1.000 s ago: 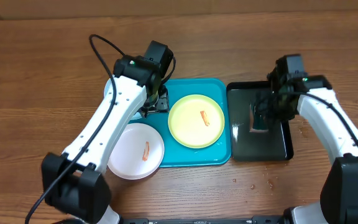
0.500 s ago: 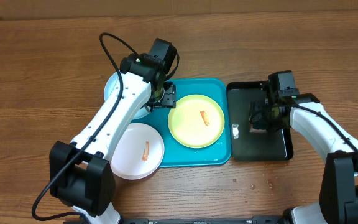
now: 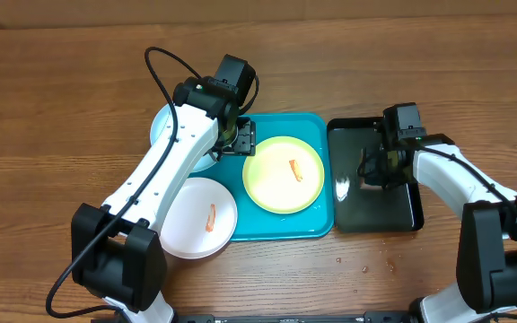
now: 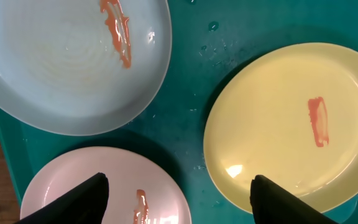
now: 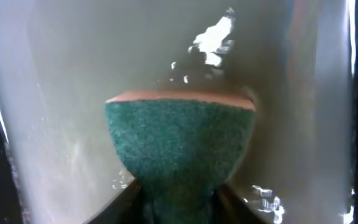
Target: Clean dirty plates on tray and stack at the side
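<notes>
On a wooden table (image 3: 61, 81), we see two robot arms poised over a turquoise tray (image 3: 315, 222) and three small plates. The yellow-green plate (image 3: 283, 174) lies flat inside the tray, toward its right side, with a short orange-red smear near its middle. The white plate (image 3: 197, 217) overhangs the tray's near left corner, more of it above the tray than the wood, and it too carries a smear. The light blue plate (image 3: 162, 128) sits at the tray's far left corner, reaching out past the rim and partly hidden under the left arm in the overhead view. The left wrist view shows a streak of the same colour on it. In that close view we find narrow gaps of tray between the three plates, none of them touching.

The left gripper (image 3: 238, 139) hangs above the tray between the blue and yellow-green plates, its fingers (image 4: 79, 199) spread wide with nothing between them.

The right gripper (image 3: 372, 169) is low over a smaller black tray (image 3: 402, 220) that stands just beside the turquoise one on its right. It pinches a green sponge (image 5: 179, 143) with a pale orange backing, held low where water glints. We cannot tell whether the sponge touches the water. A few droplets (image 3: 366, 266) dot the table in front of the black tray.
</notes>
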